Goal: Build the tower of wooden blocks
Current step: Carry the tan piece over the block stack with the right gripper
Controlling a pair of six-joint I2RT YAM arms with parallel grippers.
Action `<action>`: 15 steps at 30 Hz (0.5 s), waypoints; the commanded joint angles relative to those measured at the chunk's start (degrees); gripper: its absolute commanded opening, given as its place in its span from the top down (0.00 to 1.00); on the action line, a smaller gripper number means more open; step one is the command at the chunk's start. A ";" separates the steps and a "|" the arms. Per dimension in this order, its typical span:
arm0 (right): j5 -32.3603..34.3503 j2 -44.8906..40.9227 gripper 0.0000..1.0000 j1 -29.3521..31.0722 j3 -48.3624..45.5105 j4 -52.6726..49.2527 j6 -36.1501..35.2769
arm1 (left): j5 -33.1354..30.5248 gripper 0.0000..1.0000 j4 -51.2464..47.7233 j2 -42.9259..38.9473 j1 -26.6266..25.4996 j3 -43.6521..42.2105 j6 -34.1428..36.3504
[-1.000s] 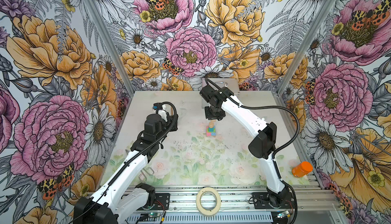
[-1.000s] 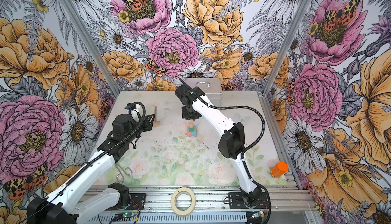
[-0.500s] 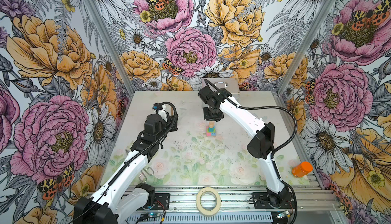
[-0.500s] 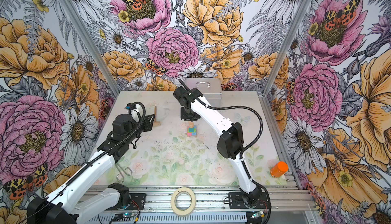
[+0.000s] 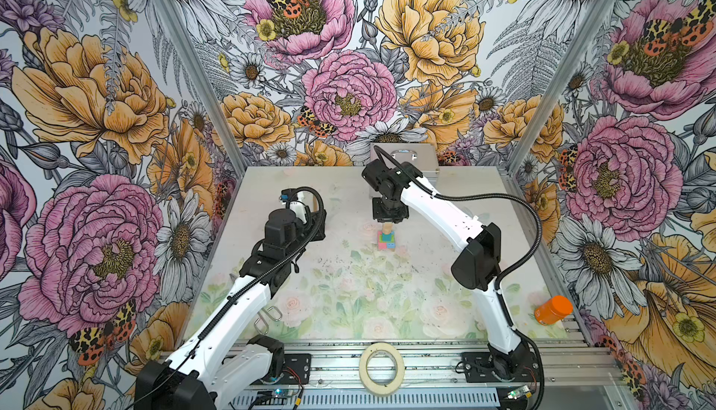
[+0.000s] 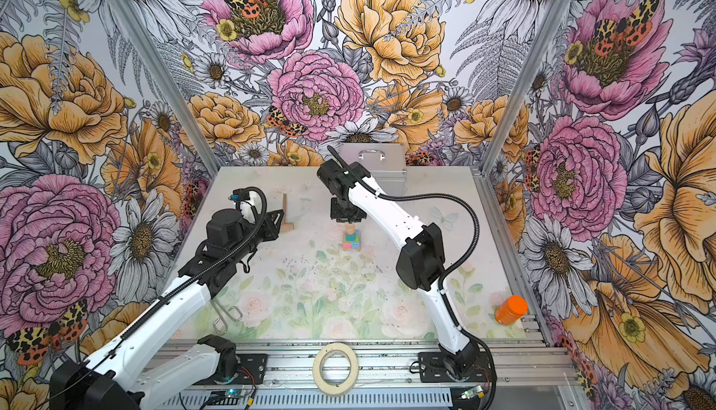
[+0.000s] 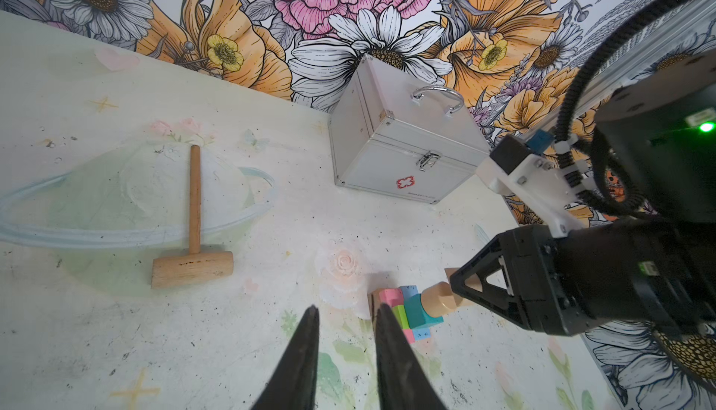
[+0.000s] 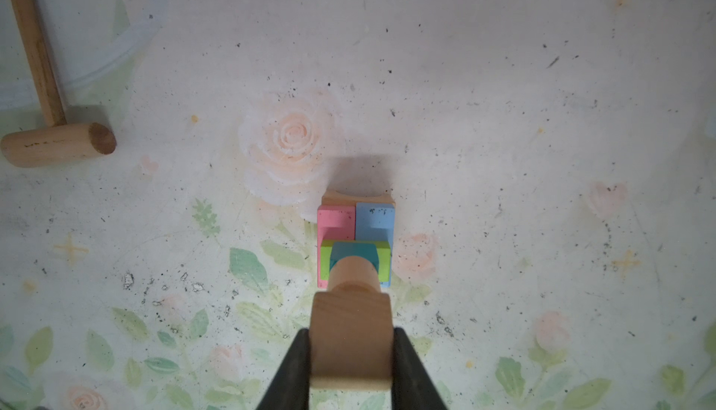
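The right claw (image 8: 351,330) pinches a tan block (image 8: 350,353) between its dark fingers (image 8: 294,369), straight over the tower (image 5: 386,239) at mid-desk. Whether the block already rests on the tan cylinder (image 8: 353,272) topping the stack cannot be told. Under the cylinder come a teal block (image 8: 354,251) and a green block (image 8: 384,260). Below those a pink block (image 8: 335,220) and a light-blue block (image 8: 375,220) sit side by side, with a tan arch block (image 8: 358,197) at the foot behind them. The left claw (image 7: 347,307) hangs near the tower on its left, its jaws a narrow gap apart and holding nothing.

The desk (image 5: 348,295) wears a pale print of roses and leaves flecked with dark specks. Walls (image 5: 348,90) papered with huge pink and orange blooms, daisies and spotted moths box it in on three sides.

A wooden mallet (image 7: 193,260) lies flat to the left of the tower, apart from it, and the left arm (image 5: 240,295) covers it in a top view. A silver first-aid case (image 7: 403,148) stands against the back wall, partly screened in both top views by the right arm (image 5: 438,210). An orange bottle (image 5: 552,309) sits at the desk's front right edge, and a roll of tape (image 5: 362,367) lies on the metal rail (image 5: 434,357) at the front, between the two arm bases
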 commanded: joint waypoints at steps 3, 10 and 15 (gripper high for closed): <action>-0.32 0.85 1.00 0.37 -0.39 -0.35 1.16 | -0.30 0.73 0.11 -0.79 0.38 -0.74 1.31; -0.51 1.16 1.00 0.37 -1.06 -0.34 1.59 | -0.08 0.72 0.25 -0.50 0.42 -0.76 1.31; -0.50 1.37 1.00 0.37 -1.06 -0.30 1.67 | -0.04 0.72 0.29 -0.50 0.40 -0.84 1.26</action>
